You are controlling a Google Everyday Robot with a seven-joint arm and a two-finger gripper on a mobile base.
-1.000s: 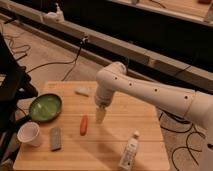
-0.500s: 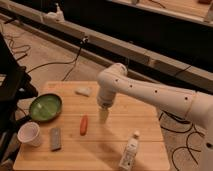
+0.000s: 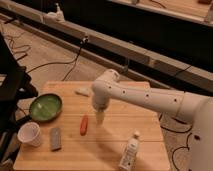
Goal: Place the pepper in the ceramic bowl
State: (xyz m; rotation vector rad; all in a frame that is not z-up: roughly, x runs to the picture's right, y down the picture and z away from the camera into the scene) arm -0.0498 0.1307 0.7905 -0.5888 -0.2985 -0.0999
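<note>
The pepper (image 3: 84,125) is a small orange-red chili lying on the wooden table (image 3: 115,145), left of centre. The green ceramic bowl (image 3: 45,107) sits at the table's left side, empty as far as I can see. My gripper (image 3: 99,118) hangs from the white arm, pointing down just right of the pepper and a little above the table. It is apart from the pepper and holds nothing that I can see.
A white paper cup (image 3: 29,134) stands at the front left, a grey rectangular block (image 3: 55,138) beside it. A white bottle (image 3: 129,153) lies at the front right. A small pale object (image 3: 82,91) lies at the back edge. Cables run on the floor behind.
The gripper has moved down and slightly left, closer to the pepper. The objects on the table have not moved.
</note>
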